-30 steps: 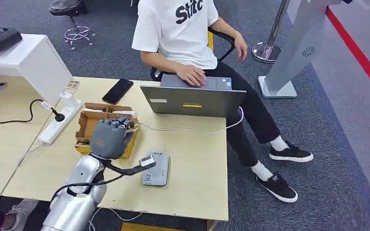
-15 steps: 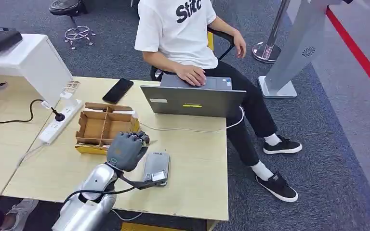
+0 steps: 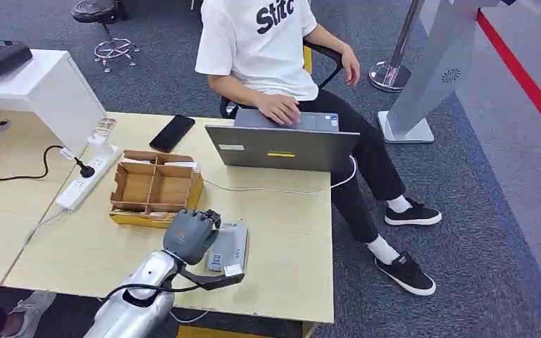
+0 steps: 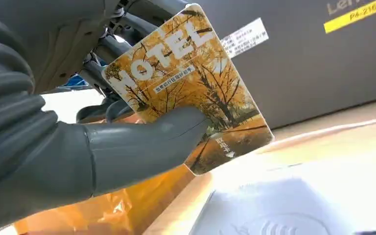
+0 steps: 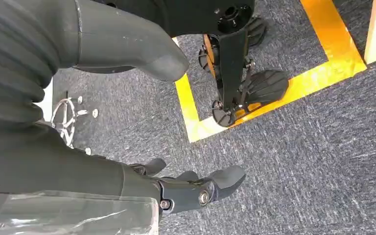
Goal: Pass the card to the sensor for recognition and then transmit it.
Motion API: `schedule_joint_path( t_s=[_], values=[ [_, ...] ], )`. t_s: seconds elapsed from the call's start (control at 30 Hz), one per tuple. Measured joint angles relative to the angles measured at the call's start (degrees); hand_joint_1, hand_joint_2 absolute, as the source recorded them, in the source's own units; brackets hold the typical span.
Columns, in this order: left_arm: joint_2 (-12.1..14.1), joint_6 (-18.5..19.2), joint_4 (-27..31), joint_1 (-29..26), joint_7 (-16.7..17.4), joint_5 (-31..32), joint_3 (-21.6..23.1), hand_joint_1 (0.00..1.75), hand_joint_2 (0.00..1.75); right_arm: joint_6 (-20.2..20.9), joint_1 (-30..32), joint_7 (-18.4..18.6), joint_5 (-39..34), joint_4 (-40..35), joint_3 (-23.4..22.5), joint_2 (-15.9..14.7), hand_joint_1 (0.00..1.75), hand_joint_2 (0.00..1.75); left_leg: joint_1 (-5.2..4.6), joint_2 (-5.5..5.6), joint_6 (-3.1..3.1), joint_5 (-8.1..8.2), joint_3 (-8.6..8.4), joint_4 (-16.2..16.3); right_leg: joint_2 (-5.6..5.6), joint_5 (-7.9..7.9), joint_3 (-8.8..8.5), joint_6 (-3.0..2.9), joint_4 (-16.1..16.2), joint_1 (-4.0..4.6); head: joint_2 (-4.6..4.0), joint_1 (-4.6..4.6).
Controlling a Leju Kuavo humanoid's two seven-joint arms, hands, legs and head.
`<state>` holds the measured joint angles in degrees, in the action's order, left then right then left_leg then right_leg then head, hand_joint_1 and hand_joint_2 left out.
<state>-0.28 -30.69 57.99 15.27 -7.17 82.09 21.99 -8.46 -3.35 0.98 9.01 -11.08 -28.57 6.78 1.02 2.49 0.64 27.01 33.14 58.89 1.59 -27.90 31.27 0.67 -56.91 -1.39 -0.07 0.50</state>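
My left hand [image 3: 191, 235] hovers at the left side of the grey card sensor [image 3: 231, 246] on the wooden table [image 3: 282, 239]. In the left wrist view my left hand [image 4: 78, 147] pinches a yellow hotel card [image 4: 191, 83] between thumb and fingers, held tilted just above the pale sensor [image 4: 284, 205]. My right hand [image 5: 186, 188] hangs beside my body over the grey carpet, its fingers apart and holding nothing.
A cardboard divider box [image 3: 156, 189] sits just beyond my left hand. A laptop [image 3: 282, 146] stands at the far table edge with a seated person [image 3: 268, 49] typing behind it. A black phone [image 3: 172, 132] and a white power strip [image 3: 88, 177] lie further left.
My left hand has moved from above the cardboard box toward me and to the right, carrying the card over the sensor. The person stays seated at the laptop.
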Motion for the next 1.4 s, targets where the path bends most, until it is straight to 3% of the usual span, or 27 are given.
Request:
schedule_joint_path(
  t_s=[0.23, 0.43, 0.63, 0.8, 1.1, 1.4],
  values=[
    [-0.57, 6.38, -2.64, 1.65, 0.00, 0.11, 0.52, 1.75, 1.75, -0.22, 0.00, 0.96, 0.70, 0.02, 0.00, 0.00, 0.00, 1.75, -0.01, 0.03, -0.03, -0.02, -0.01, 0.00, -0.06, 0.00, -0.05, 0.00, 0.00, 0.00, 0.00, 0.02],
    [-1.40, 7.54, -5.44, 2.80, 0.68, 0.94, 0.81, 1.75, 1.75, -0.87, 0.02, 1.90, 1.97, 0.02, 0.02, 0.00, 0.00, 1.75, -0.01, 0.03, -0.06, -0.05, -0.02, 0.00, -0.06, 0.02, -0.06, 0.03, 0.00, 0.00, 0.00, 0.00],
    [-1.18, 5.16, -5.61, 3.99, 4.18, 1.64, 0.90, 1.75, 1.75, -1.81, 0.11, 3.08, 3.08, 0.04, 0.09, 0.00, 0.00, 1.75, 0.00, 0.03, -0.07, -0.08, 0.00, 0.00, -0.05, 0.05, -0.03, 0.02, -0.01, 0.00, 0.00, 0.02],
    [1.05, 5.16, -0.52, 5.75, 5.44, -0.24, -0.20, 1.75, 1.75, -1.73, 0.18, 2.45, 3.28, 0.04, 0.09, 0.00, 0.00, 1.75, 0.00, 0.03, -0.06, -0.08, 0.01, 0.00, -0.05, 0.07, -0.02, 0.00, -0.03, 0.01, 0.00, 0.02],
    [5.23, 3.41, 6.93, 8.31, 5.05, -3.23, -6.12, 1.75, 1.75, -1.55, 0.23, 2.03, 4.11, 0.07, 0.09, 0.00, 0.00, 1.75, 0.01, 0.03, -0.01, -0.12, 0.01, 0.00, -0.03, 0.07, -0.02, 0.00, -0.05, 0.01, 0.00, 0.02],
    [7.06, 2.34, 8.59, 8.35, 4.81, -3.78, -9.35, 1.75, 1.75, -1.53, 0.23, 1.84, 4.35, 0.09, 0.09, 0.00, 0.00, 1.75, 0.01, 0.02, -0.01, -0.12, 0.00, 0.00, -0.03, 0.08, -0.01, 0.00, -0.05, 0.01, 0.00, 0.00]
  ],
)
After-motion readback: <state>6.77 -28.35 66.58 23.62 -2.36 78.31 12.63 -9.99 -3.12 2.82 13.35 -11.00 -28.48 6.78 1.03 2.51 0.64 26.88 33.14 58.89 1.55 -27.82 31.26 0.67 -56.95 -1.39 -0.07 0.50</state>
